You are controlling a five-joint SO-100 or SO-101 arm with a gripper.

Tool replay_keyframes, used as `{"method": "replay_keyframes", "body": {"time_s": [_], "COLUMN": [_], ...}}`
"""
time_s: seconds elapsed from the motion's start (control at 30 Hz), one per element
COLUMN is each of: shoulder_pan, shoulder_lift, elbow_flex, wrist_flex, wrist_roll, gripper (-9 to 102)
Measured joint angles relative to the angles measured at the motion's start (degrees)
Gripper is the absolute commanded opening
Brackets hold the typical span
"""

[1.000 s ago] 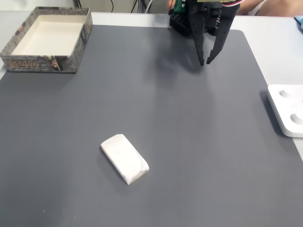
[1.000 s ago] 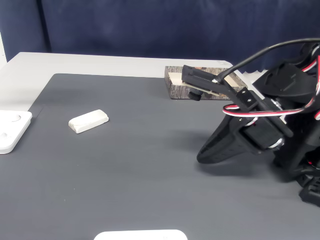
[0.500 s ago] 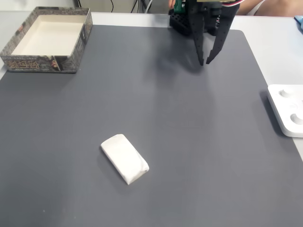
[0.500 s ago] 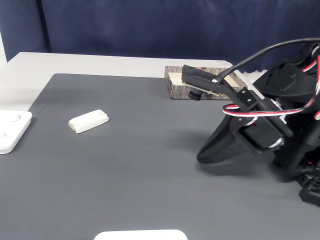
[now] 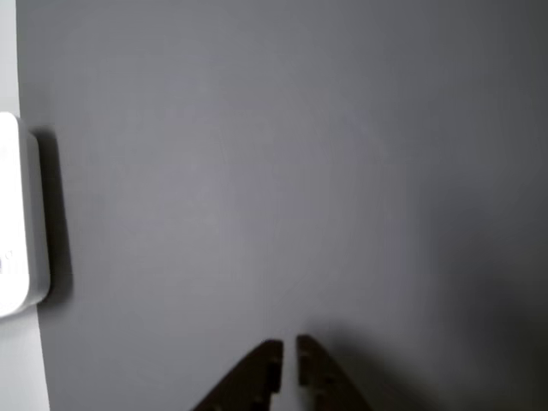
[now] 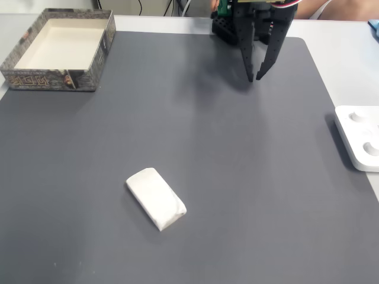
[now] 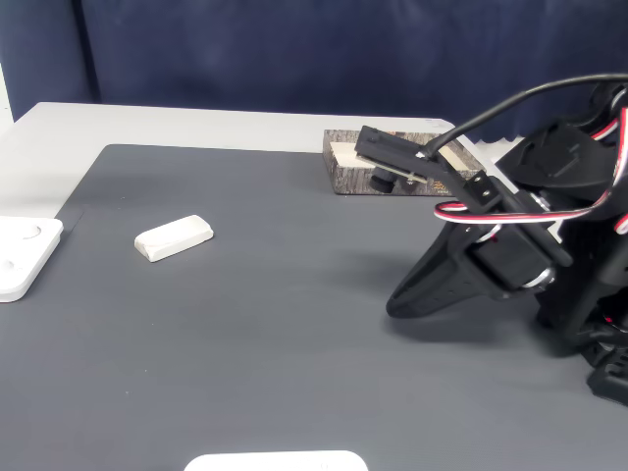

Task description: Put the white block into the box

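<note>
Dark grey mat (image 6: 237,177) over a pale bench (image 7: 59,123), backed by navy curtain (image 7: 294,49). Patterned box (image 6: 59,47) at one far corner, dimpled white slab (image 6: 358,136) off the opposite edge. Black pincer (image 6: 254,78) poised near the arm's base, tips narrowly apart, gripping nothing. White block (image 6: 156,198) flat mid-mat, well apart from pincer, open mat between.

In a fixed view, the box (image 6: 59,48) is sitting at the mat's (image 6: 195,148) far left corner, the white block (image 6: 156,198) is lying toward its near edge, and the dimpled slab (image 6: 359,136) is resting just off its right edge, on the table (image 6: 343,53).
</note>
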Motion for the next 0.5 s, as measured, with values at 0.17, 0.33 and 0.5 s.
{"method": "replay_keyframes", "body": {"time_s": [0.17,0.33,0.5], "shoulder_pan": [-0.2,-0.2,0.0], "shoulder_lift": [-1.8,-8.1,-13.4], "elbow_flex": [-0.3,-4.0,-8.7], "wrist_flex": [0.0,0.0,-1.1], "wrist_roll": [-1.8,2.6,6.9], "gripper": [-2,-2,-2]}}
